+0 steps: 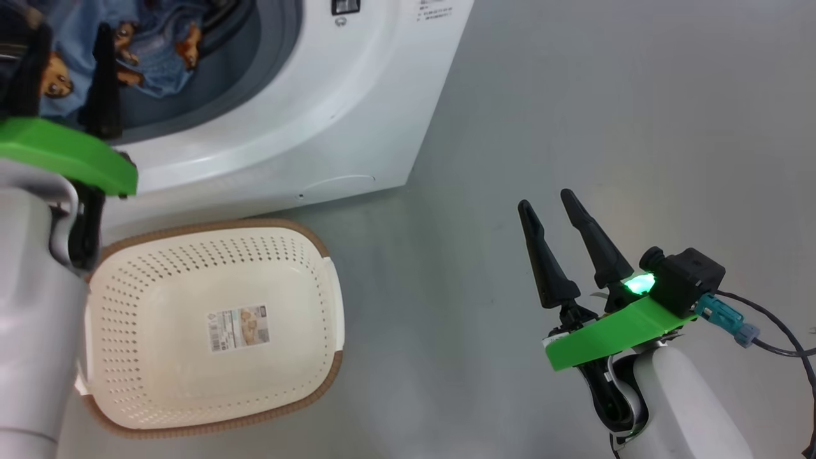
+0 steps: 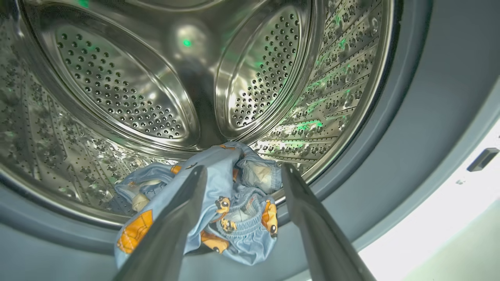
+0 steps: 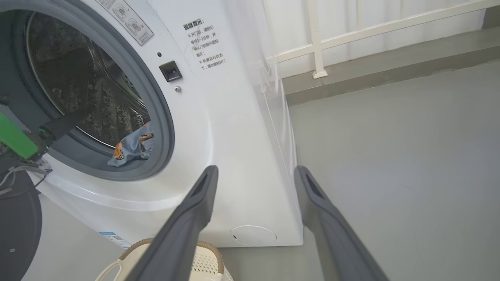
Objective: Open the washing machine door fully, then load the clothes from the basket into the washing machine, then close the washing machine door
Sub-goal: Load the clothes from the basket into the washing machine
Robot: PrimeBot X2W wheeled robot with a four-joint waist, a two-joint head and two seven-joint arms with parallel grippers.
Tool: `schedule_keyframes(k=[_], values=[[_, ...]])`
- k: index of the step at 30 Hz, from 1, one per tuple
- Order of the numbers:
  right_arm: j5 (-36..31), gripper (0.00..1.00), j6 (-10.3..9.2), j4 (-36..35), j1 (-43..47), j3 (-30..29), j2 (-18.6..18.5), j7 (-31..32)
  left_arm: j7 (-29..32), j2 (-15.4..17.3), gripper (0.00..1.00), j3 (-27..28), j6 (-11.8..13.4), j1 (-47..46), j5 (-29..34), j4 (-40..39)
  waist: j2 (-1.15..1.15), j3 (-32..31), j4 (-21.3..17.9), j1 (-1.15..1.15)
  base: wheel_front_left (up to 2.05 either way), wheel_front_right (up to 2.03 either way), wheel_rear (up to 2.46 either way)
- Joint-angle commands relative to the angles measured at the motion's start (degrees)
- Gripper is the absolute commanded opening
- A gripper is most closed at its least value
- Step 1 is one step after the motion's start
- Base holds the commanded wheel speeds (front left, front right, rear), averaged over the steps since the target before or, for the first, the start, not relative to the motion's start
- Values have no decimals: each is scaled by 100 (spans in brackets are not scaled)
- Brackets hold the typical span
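clothes point(image 2: 230, 210), light blue, orange figures, crumpled

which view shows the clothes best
The left wrist view: the clothes lie large and close at the front of the drum, draping onto the grey ring, print clear, beyond the open left gripper. The head view has them partly behind that gripper's fingers; the right wrist view shows a small bundle in the opening.

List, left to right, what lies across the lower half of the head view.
left forearm → basket → bare floor → right gripper
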Motion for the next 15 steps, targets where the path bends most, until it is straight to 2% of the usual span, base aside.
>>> schedule_keyframes(k=[1,15], values=[[-36,100,9,-99,101,94,19,-27,-52,211,100,237,41,137,117,-247,0,-143,85,0,0,0,0],[-203,100,9,48,252,-14,19,-27,-52,8,100,926,31,1696,487,-1441,0,-721,386,0,0,0,0]])
